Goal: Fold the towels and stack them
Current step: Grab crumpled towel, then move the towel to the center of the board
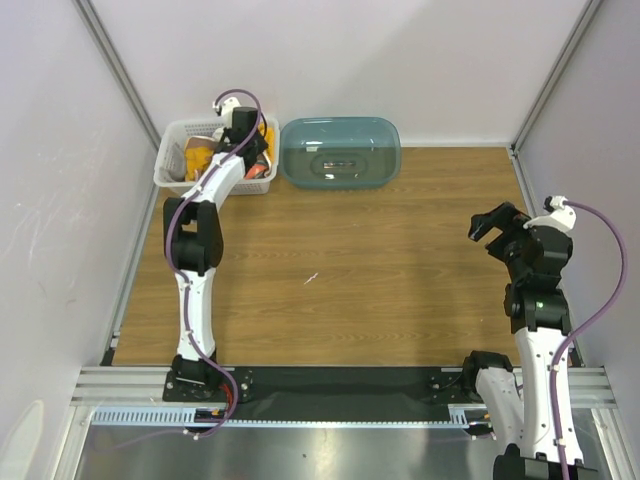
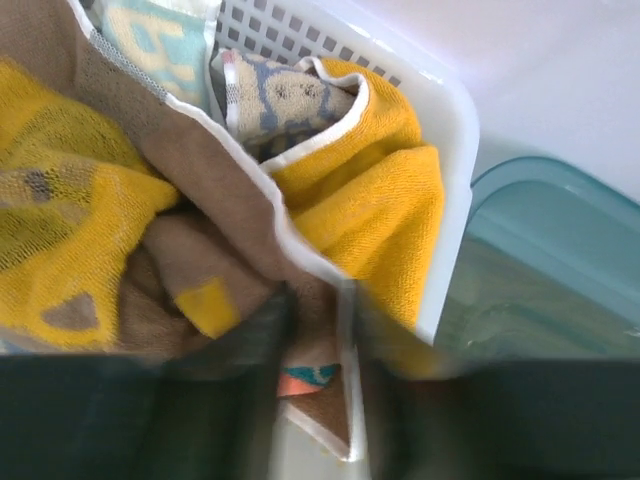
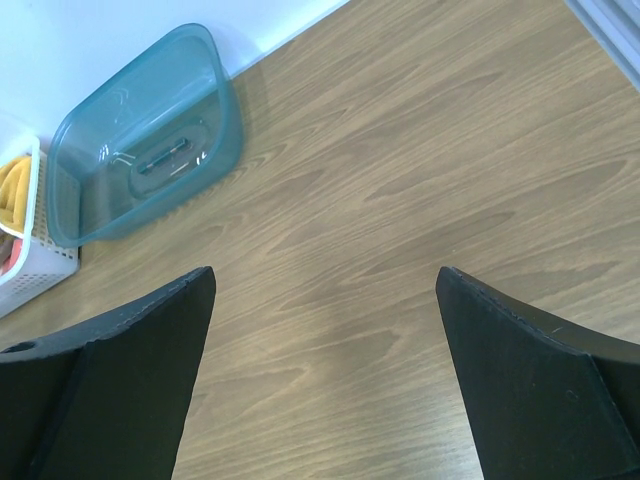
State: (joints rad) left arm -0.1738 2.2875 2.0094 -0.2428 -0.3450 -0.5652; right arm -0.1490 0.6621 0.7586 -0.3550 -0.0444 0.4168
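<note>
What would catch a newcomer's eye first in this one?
The left gripper is deep in the white basket at the far left of the table, its fingers either side of a fold of the brown towel with orange patches. Beside it sits the teal tub, while the right gripper hangs open over bare wood.

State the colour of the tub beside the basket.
The tub is translucent teal, clearest in the right wrist view.

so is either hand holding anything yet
right hand empty; left hand straddles the white-trimmed edge of the brown towel in the basket, firm grip unclear
</note>
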